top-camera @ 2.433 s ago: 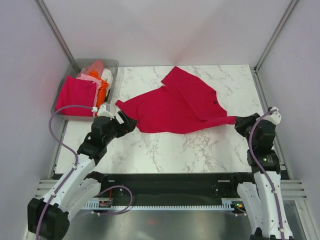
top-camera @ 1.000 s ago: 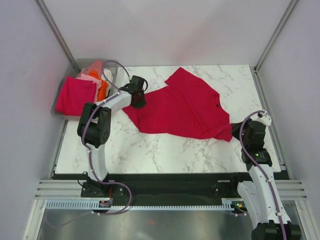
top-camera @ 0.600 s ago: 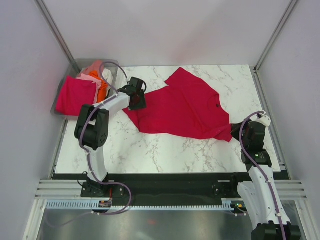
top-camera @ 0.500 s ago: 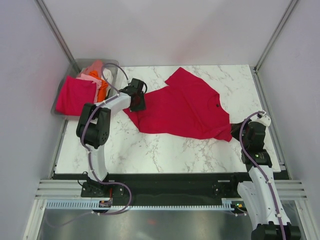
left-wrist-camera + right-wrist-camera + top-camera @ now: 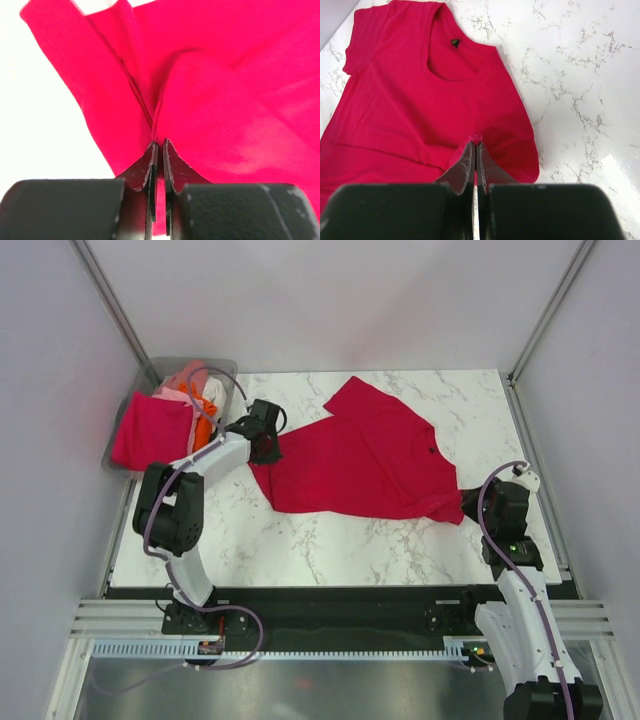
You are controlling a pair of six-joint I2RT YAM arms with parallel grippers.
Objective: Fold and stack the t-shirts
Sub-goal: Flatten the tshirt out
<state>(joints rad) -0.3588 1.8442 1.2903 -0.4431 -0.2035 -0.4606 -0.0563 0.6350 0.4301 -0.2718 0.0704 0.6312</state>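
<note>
A crimson red t-shirt lies spread across the marble table, its neck opening toward the right. At the shirt's left edge my left gripper is shut on a raised fold of the red cloth. That view shows the cloth pinched between the tips. My right gripper is shut on the shirt's lower right corner, a small tuft of cloth showing at its tips. More t-shirts sit at the far left: magenta-pink, orange, and pale pink and white behind.
A clear grey bin at the table's back left corner holds the other shirts, the magenta one draped over its front. Bare marble runs along the near edge. Metal frame posts rise at both back corners.
My left gripper has shut on the shirt's left edge, shifting slightly, and the cloth there followed. The right gripper has kept its hold and hardly moved.
</note>
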